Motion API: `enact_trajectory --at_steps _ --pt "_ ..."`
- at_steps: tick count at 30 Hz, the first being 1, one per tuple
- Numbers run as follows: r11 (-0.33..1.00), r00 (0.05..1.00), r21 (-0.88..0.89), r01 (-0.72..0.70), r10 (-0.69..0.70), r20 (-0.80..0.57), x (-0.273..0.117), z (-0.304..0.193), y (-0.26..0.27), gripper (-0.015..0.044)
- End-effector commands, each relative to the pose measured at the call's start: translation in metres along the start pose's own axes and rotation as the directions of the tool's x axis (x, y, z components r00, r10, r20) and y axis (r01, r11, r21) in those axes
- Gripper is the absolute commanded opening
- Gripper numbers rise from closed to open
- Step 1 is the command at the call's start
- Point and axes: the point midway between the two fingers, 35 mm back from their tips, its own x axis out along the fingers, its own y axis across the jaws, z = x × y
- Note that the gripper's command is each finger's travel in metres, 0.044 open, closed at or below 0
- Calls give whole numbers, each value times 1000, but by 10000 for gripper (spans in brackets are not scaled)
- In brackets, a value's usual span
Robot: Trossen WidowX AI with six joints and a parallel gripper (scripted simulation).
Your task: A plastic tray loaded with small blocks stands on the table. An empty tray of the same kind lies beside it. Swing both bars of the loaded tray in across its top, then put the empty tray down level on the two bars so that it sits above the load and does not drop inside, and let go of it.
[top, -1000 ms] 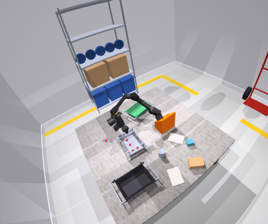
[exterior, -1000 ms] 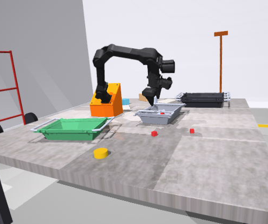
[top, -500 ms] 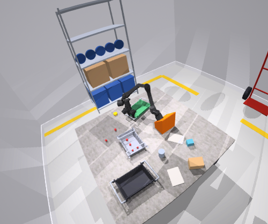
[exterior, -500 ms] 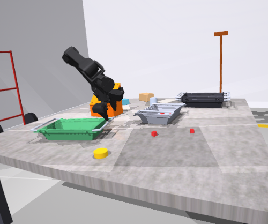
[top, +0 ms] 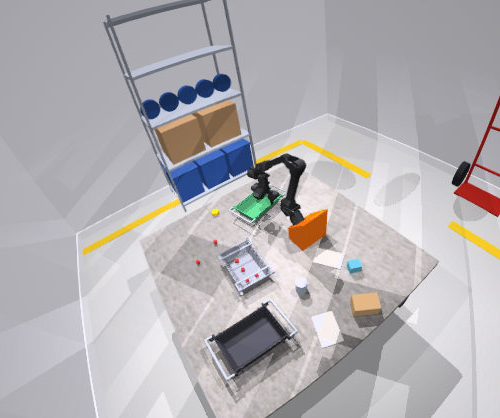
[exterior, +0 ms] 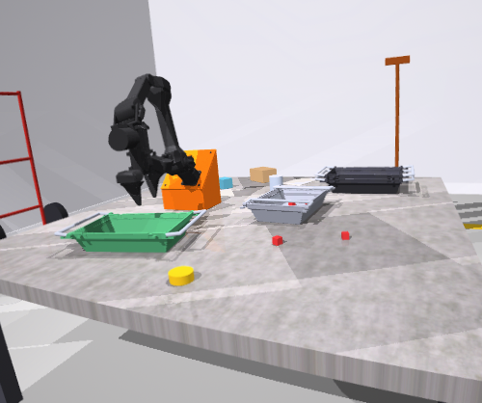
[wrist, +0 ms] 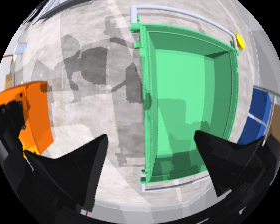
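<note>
The loaded grey tray stands mid-table with several red blocks inside. Its two wire bars lie across its top, one near each end. The empty green tray stands apart from it, its wire bars out over its ends. My gripper is open and empty, above the green tray. In the wrist view the tray's long side wall shows between the fingertips. In the top view the arm hides part of the green tray and the fingertips.
Black trays are stacked beyond the grey tray. The orange block stands by the arm's base. A yellow disc and two loose red blocks lie nearby. A white cylinder stands beside the grey tray.
</note>
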Motion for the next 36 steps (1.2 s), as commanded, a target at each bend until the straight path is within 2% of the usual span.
enact_trajectory --at_steps 1,6,21,27,36 --pt "999 1000 -28 16 -16 -9 0 -5 6 440" --pt "999 1000 -29 15 -16 -10 12 -4 3 440" --pt "999 1000 -31 13 -13 -12 83 -5 4 440" --pt "999 1000 -32 13 -13 -13 86 -5 5 440" --pt "999 1000 -32 13 -13 -13 86 -5 5 308"
